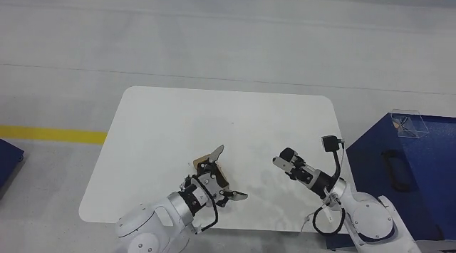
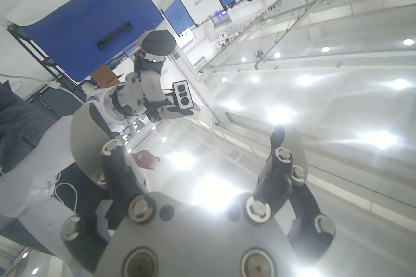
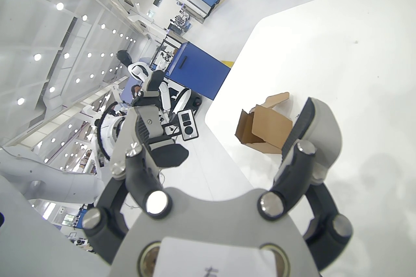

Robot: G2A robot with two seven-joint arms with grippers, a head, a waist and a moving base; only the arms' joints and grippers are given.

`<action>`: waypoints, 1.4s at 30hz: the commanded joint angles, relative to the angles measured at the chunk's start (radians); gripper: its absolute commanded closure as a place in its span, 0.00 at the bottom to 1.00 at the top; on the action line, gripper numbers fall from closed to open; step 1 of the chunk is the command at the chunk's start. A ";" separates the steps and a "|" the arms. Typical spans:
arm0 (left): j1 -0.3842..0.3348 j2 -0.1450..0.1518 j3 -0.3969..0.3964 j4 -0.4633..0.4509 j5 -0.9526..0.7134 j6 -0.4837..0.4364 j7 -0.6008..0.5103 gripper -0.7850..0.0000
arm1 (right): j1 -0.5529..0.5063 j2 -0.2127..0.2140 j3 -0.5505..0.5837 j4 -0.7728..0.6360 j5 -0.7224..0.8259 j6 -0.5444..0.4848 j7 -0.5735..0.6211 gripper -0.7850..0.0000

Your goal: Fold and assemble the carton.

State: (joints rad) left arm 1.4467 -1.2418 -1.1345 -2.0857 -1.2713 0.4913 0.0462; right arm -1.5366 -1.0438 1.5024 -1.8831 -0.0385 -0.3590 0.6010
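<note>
Near the table's [image 1: 214, 114] front edge, on the robot's left side, the carton [image 1: 205, 162] stands upright, brown and only partly erected. Its mouth gapes and its end flaps stand loose and unfolded, as the right wrist view shows [image 3: 263, 129]. The assembly appears barely begun.

The left gripper [image 1: 228, 174] hangs well above the carton with its fingers spread wide and nothing between them. No fingertip touches the cardboard. This pose is too high for pinning or pinching one wall while the flaps are worked.

The right gripper [image 1: 286, 160] is well apart from the carton, farther along the front edge. It faces the carton with its fingers likewise parted and empty, probably ready to come in from the opposite side.

The left gripper itself looks the likeliest hindrance, since from above it overlaps the flaps to be folded. The carton's nearness to the edge may let it slide off under a push.

Off the table, a blue cabinet [image 1: 406, 174] stands at the robot's right and bears a clear box [image 1: 407, 123].
</note>
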 commanded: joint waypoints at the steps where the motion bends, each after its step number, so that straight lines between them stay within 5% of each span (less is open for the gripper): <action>1: -0.001 0.000 0.003 -0.001 -0.001 0.001 0.027 0.00 | 0.000 0.000 0.000 0.000 0.000 0.000 0.000 0.00; 15: -0.006 0.000 -0.009 0.026 -0.002 0.002 0.031 0.00 | 0.001 0.000 0.001 0.000 -0.009 0.004 -0.005 0.00; 19: -0.027 0.031 -0.035 -0.108 0.445 0.141 0.136 0.00 | 0.030 -0.011 -0.092 -0.053 -0.301 0.247 -0.133 0.00; 24: -0.040 0.071 0.038 -0.227 0.875 0.503 0.157 0.00 | 0.107 -0.031 -0.264 -0.023 -0.542 0.407 -0.181 0.00; 32: -0.012 0.107 0.173 -0.011 1.182 0.521 0.117 0.00 | 0.243 -0.067 -0.471 0.099 -0.763 0.527 -0.143 0.00; 42: -0.127 0.068 0.288 0.205 1.257 0.521 0.113 0.00 | 0.360 -0.117 -0.636 0.221 -0.877 0.613 -0.098 0.00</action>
State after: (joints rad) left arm 1.3258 -1.1698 -0.8484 -1.8935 -0.0121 1.0123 0.1609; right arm -1.1865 -1.1571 0.8771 -1.6724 -0.9069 0.2459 0.4962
